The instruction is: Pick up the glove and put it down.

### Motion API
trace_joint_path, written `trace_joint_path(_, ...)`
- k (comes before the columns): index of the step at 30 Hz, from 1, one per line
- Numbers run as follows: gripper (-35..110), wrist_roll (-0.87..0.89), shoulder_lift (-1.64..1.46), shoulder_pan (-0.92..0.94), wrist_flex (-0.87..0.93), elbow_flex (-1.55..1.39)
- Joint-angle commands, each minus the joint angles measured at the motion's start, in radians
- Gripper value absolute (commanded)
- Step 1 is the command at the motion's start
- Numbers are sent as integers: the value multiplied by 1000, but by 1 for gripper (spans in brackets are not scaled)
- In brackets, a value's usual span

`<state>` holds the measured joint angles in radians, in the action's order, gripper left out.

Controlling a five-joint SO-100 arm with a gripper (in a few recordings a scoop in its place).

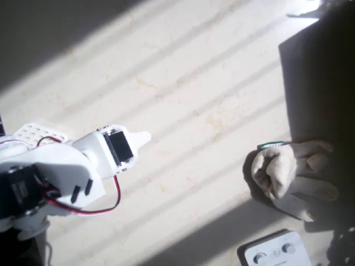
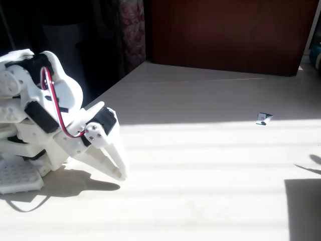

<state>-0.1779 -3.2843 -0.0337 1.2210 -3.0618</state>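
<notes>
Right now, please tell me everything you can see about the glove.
In the overhead view the glove is cream-beige, of soft-looking fabric, with thick rounded fingers. It lies crumpled on the pale table at the right side, fingers toward the right edge, half in sunlight, half in a dark shadow. A small green-and-white card sits at its upper edge; whether they touch is unclear. The gripper is far off, not touching it.

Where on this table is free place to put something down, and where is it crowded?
The wide sunlit stretch of the table between the end effector and the glove is bare. It is crowded near the glove, where a small card and a white box sit close.
</notes>
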Motion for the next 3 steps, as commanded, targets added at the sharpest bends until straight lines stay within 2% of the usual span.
trace_joint_path(1, 0, -5, -6, 11, 5, 48)
trace_joint_path(3, 0, -5, -6, 11, 5, 48)
